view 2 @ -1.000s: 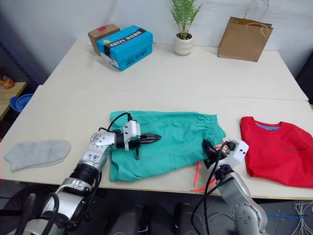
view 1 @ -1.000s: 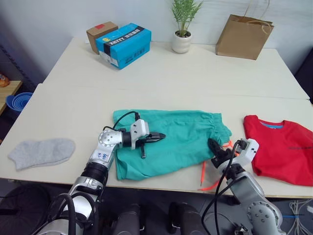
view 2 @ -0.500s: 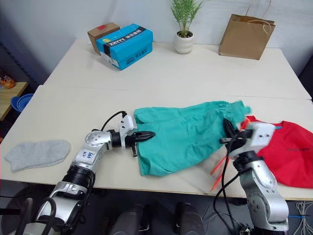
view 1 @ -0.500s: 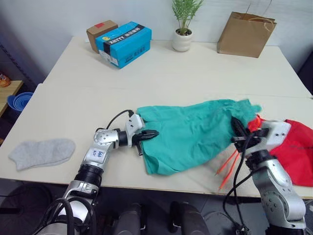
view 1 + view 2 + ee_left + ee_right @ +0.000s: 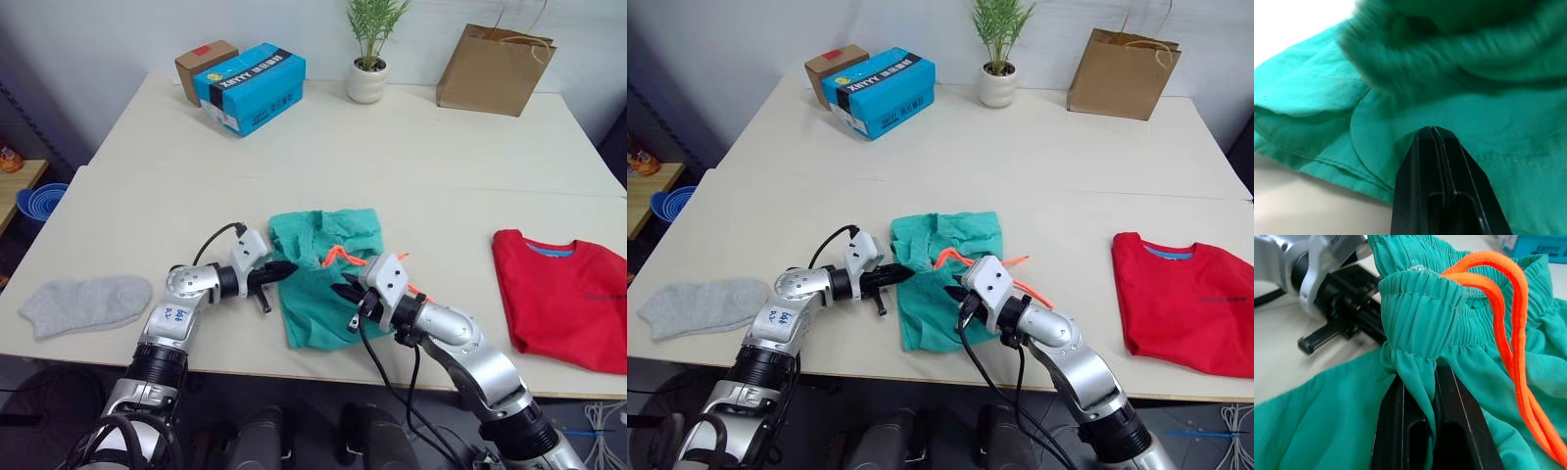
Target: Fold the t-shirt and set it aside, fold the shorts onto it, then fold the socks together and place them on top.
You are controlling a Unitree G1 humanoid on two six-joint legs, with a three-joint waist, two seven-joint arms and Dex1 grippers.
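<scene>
- My right gripper [image 5: 345, 292] is clamped on the waistband of the shorts [image 5: 323, 279], which I have carried across so they lie doubled over at the table's [image 5: 294, 157] front middle.
- My left gripper [image 5: 284, 267] is pressed closed on their left edge, pinning it as the fold's anchor.
- Half a second ago they were spread wide, the waistband held up near the shirt [image 5: 563, 294]; that lies flat at right, the socks [image 5: 83, 304] far left.

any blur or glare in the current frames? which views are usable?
Left wrist view: the gathered upper part of the shorts is smeared, the hem nearer the left hand sharper. Right wrist view: waistband and orange drawstring crisp by the right hand, background soft. Eye views: even light, no glare, soft shadows under the arms.
</scene>
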